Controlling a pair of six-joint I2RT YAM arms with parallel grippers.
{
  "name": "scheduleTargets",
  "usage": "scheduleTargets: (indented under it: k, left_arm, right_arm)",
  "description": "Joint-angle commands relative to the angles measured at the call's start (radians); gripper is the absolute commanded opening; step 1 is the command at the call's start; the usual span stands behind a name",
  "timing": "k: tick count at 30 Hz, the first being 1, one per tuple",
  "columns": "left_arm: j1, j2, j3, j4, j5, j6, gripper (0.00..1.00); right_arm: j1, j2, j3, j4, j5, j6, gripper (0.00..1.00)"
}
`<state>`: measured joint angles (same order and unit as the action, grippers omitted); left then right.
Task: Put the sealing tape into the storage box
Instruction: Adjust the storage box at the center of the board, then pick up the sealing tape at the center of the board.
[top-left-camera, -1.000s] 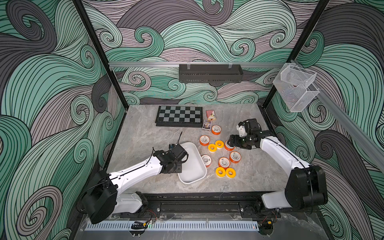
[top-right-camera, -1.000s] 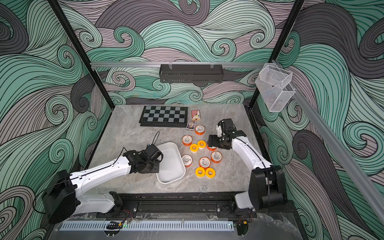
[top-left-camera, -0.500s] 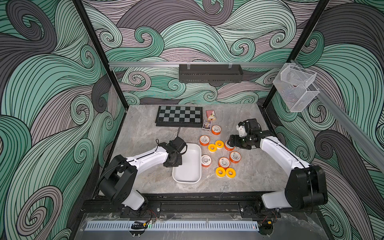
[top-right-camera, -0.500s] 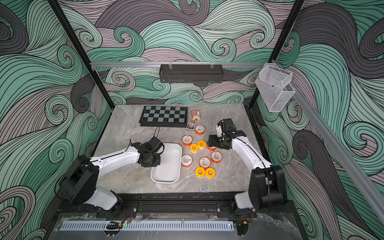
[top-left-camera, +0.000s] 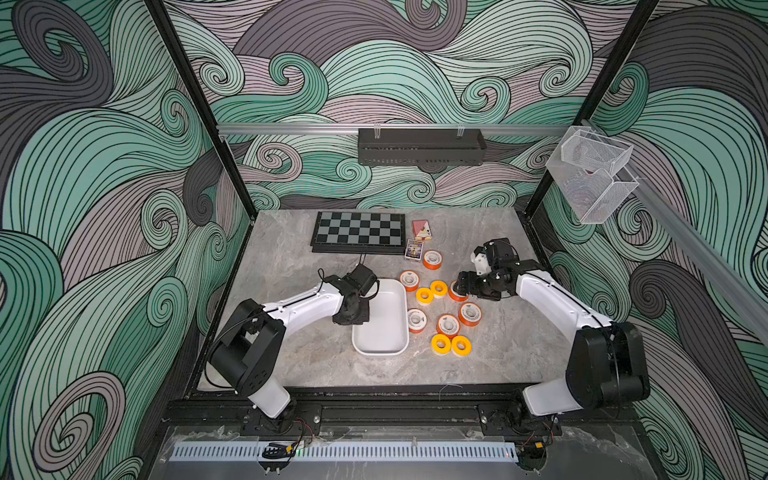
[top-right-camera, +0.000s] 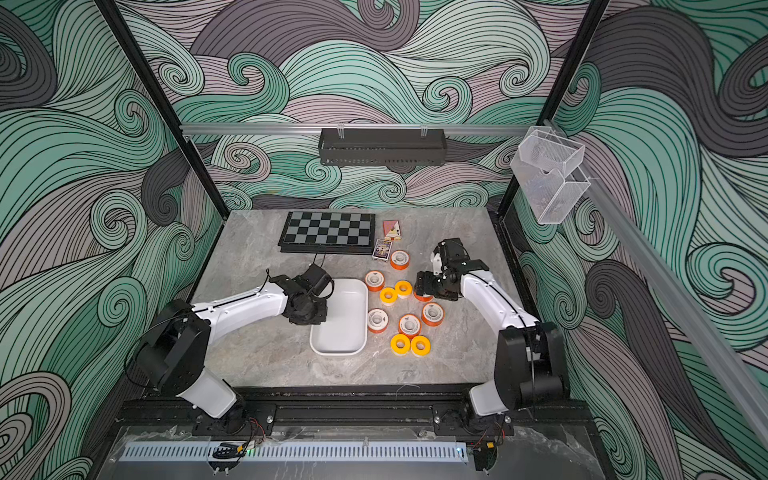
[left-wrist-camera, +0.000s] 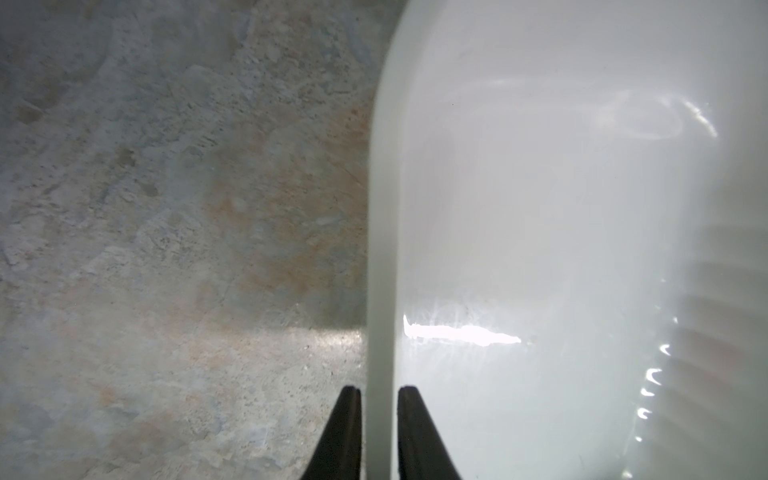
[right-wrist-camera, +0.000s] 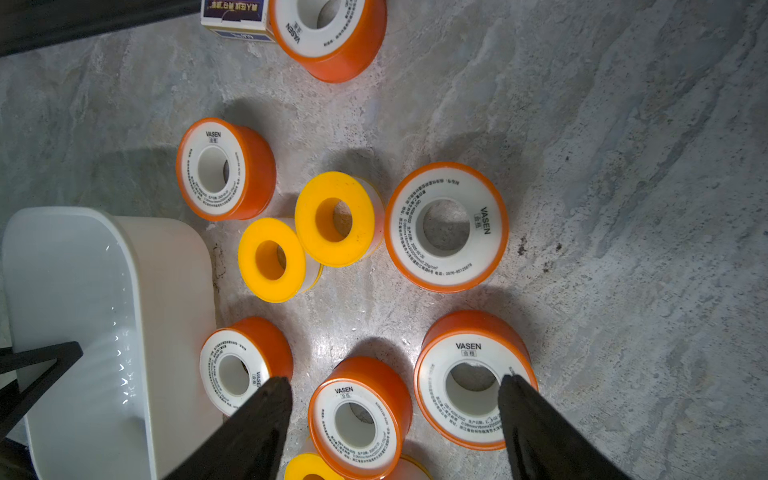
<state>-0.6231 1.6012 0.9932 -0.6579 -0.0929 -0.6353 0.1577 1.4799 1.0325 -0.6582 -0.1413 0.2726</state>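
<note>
- A second ago the shallow white plastic storage box (top-left-camera: 386, 320) lay skewed. Now it sits straight, shifted toward the back edge.
- The left arm (top-left-camera: 303, 305) stretches low from the front-left corner. The left gripper (left-wrist-camera: 378, 399) is clamped on the box's left long rim, one finger inside and one outside.
- The right arm (top-left-camera: 544, 295) bends in from the front-right corner. The right gripper (right-wrist-camera: 394, 381) hangs with fingers spread wide, holding nothing, above the rolls.
- The box lies mid-tabletop, open side up, its long axis running front edge to back edge.
- Six orange spools (top-left-camera: 470, 313) and four yellow rings (top-left-camera: 440, 344) lie flat, holes up, on the grey stone-patterned tabletop (top-left-camera: 291, 257), on the box's right side.
</note>
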Motion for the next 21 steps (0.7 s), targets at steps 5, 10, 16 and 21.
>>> scheduleTargets:
  k: [5, 10, 16, 21]
  left_arm:
    - [0.010, -0.197, 0.108, -0.195, -0.012, 0.025, 0.59]
    - [0.009, -0.368, 0.177, -0.337, -0.028, 0.067, 0.59]
    - [0.010, -0.624, 0.057, -0.355, -0.046, 0.127, 0.59]
    - [0.001, -0.777, -0.024, -0.323, -0.011, 0.133, 0.61]
  right_arm:
    - [-0.004, 0.053, 0.068, -0.030, 0.040, -0.025, 0.78]
    - [-0.037, 0.143, 0.135, -0.053, 0.098, -0.033, 0.71]
    - [-0.038, 0.287, 0.244, -0.089, 0.109, -0.044, 0.62]
    - [-0.046, 0.370, 0.293, -0.090, 0.128, -0.046, 0.61]
